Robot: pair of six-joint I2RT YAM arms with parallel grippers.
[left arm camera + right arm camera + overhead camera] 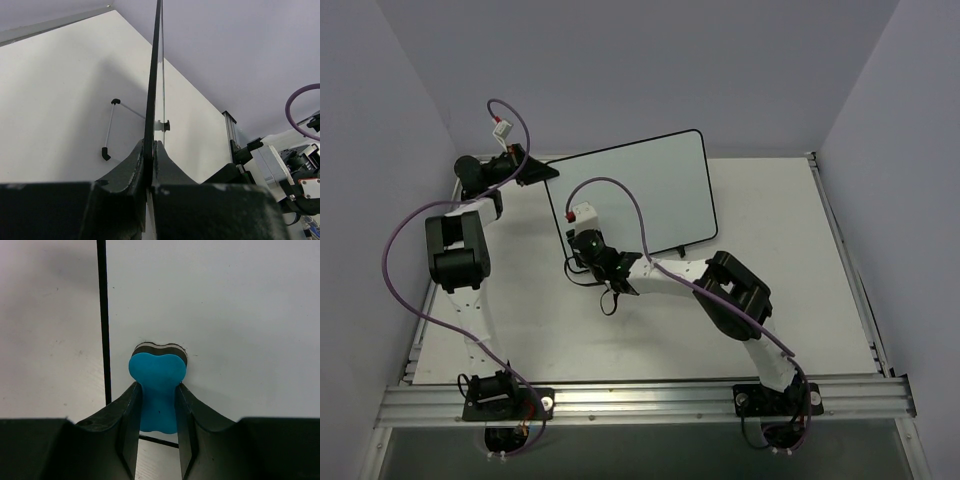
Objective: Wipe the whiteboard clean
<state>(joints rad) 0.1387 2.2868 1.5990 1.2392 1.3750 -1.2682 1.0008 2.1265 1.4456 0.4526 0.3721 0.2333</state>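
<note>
The whiteboard stands tilted upright at the back middle of the table, white with a thin black frame. My left gripper is shut on its upper left edge; in the left wrist view the board's black edge runs up from between the fingers. My right gripper is shut on a blue eraser and presses its dark felt face against the board's lower left corner. The frame shows just left of the eraser. No marks show on the board.
The board's wire stand with black feet rests on the white table behind it. A foot shows at the board's lower right. Grey walls enclose the left, back and right. A metal rail runs along the near edge.
</note>
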